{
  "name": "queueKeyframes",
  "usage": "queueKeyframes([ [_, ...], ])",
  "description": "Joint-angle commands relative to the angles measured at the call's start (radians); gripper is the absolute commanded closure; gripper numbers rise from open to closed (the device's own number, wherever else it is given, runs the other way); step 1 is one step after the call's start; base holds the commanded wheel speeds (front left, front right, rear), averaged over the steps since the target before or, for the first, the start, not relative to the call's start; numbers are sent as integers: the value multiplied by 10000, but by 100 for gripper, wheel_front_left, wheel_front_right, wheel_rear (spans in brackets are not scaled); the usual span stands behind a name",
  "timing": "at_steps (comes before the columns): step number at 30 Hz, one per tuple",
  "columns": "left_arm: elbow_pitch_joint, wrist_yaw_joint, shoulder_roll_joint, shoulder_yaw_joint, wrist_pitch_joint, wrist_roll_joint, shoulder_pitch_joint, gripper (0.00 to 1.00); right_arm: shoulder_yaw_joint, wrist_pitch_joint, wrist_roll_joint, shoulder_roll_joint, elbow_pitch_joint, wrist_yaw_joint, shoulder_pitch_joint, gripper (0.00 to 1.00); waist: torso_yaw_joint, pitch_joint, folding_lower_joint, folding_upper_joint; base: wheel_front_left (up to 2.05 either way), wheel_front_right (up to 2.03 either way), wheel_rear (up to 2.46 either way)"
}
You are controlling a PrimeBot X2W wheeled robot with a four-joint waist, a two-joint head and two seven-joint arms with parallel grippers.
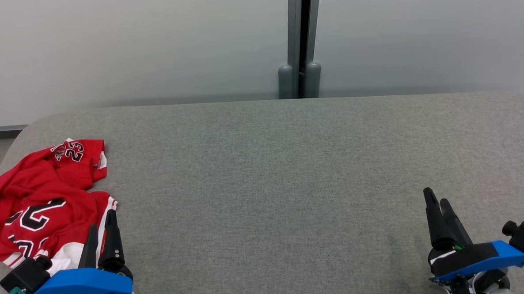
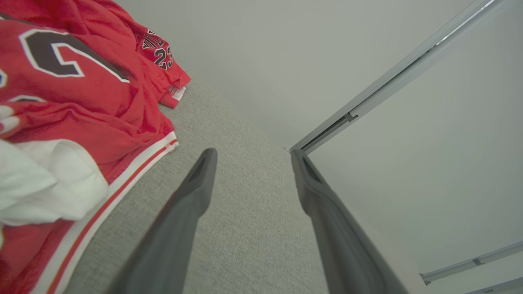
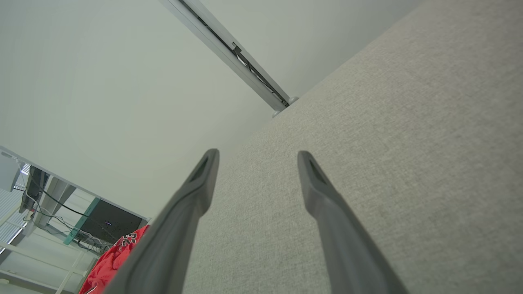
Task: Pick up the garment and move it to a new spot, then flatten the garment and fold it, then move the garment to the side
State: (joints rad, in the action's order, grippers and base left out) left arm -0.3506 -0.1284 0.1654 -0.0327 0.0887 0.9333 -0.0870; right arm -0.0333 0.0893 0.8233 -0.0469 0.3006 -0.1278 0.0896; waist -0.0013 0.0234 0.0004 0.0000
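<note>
Head view: a grey table (image 1: 263, 186) covered in woven fabric spreads out before a pale wall (image 1: 129, 46), with a grey metal post (image 1: 299, 39) rising at 12 o'clock. A red jersey (image 1: 38, 192) with black-and-white numbers lies crumpled at 8 o'clock, on the table's left end. The left gripper (image 1: 102, 220) sits at 7 o'clock, its dark fingers pointing up along the jersey's right hem. The right gripper (image 1: 435, 196) sits at 4 o'clock over bare table, well apart from the jersey.

Left wrist view: the left gripper's two fingers stand wide apart with only grey table between them; they grasp nothing. The jersey fills 9 to 11 o'clock, its white-and-red striped hem just beside the left-hand finger, with white fabric bunched at 9 o'clock.

Right wrist view: the right gripper's fingers are likewise spread wide and empty above the grey table. A small part of the jersey shows far off at 7 o'clock.
</note>
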Motion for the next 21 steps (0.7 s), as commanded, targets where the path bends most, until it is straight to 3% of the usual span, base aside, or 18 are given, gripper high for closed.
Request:
queueKeyframes([
  [1,58,-18,145,1,104,-335,-289,0,38,100,-369,-38,-123,-27,267,0,0,5,-4,0,0,0,0],
  [21,-335,-24,331,-316,669,-2994,-390,0,89,666,-3358,-44,489,-28,538,0,-41,9,-4,0,0,0,0],
])
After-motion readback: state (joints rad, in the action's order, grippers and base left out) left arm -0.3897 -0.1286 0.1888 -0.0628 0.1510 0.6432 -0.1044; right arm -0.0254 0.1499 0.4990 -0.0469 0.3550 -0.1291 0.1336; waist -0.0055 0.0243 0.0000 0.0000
